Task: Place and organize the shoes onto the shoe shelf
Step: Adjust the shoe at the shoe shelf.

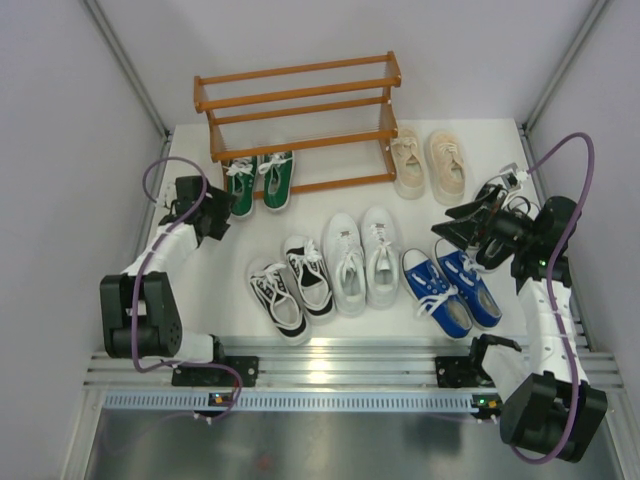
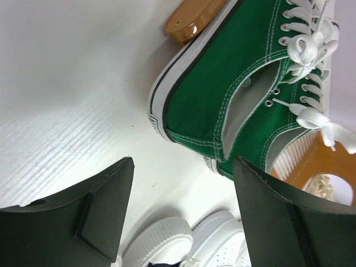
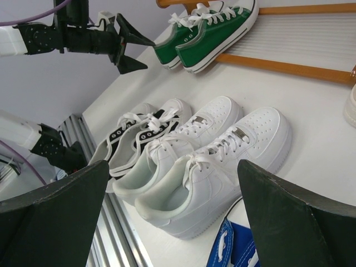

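The shoe shelf (image 1: 297,120) stands at the far end of the desk (image 1: 200,290), and all three of its tiers are visible. The green pair (image 1: 258,180) sits at the left half of the shelf's lowest tier, toes pointing inward and heels projecting past the front rail. It cannot be told whether the soles rest on the rails or on the desk. The beige pair (image 1: 428,160) lies on the desk just beside the shelf's right end, outside the frame. Three pairs lie in a row on the desk well in front of the shelf: the black-and-white pair (image 1: 292,285) opposite its left half, the white pair (image 1: 361,258) opposite its right half, and the blue pair (image 1: 450,288) beyond its right end. The left gripper (image 1: 215,218) hangs in front of the shelf's left end, near the heel of the outer green shoe but apart from it. It is released, fingers spread, with nothing between them. The right gripper (image 1: 455,228) hovers in front of the shelf's right end, above the blue pair, likewise spread wide and holding nothing.
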You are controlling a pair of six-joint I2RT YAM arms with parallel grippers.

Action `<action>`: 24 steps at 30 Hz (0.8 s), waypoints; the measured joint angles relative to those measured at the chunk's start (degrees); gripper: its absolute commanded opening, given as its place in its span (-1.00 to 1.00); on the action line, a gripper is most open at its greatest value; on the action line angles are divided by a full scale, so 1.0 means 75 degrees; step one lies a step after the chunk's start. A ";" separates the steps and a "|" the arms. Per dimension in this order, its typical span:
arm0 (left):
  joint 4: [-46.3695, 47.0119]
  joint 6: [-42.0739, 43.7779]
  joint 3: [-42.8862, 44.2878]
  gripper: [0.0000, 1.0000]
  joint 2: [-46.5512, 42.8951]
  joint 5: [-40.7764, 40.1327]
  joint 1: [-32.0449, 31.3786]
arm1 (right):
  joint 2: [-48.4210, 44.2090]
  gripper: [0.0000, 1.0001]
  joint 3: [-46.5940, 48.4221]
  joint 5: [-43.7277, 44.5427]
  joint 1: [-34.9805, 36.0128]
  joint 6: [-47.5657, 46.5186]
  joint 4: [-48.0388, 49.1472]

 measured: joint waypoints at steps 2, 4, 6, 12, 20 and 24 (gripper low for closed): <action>-0.0146 -0.0242 0.0143 0.54 0.0044 0.0099 0.0000 | 0.0000 0.99 0.0000 -0.0006 0.0000 0.0000 0.0000; -0.0230 -0.0440 0.0335 0.55 0.0192 0.0166 0.0000 | 0.0000 0.99 0.0000 -0.0015 0.0000 0.0012 0.0003; -0.0254 -0.0592 0.0516 0.55 0.0373 0.0236 0.0000 | 0.0000 0.99 0.0000 -0.0023 0.0000 0.0029 0.0003; -0.0391 -0.0927 0.0670 0.43 0.0702 0.0119 0.0000 | 0.0000 0.99 0.0000 -0.0026 0.0000 0.0052 0.0003; -0.0554 -0.1274 0.0845 0.01 0.1067 -0.0082 0.0000 | 0.0000 0.99 0.0000 -0.0026 0.0000 0.0052 0.0006; -0.0554 -0.1416 0.1035 -0.43 0.1224 -0.0087 0.0000 | 0.0000 0.99 0.0000 -0.0026 0.0000 0.0052 0.0006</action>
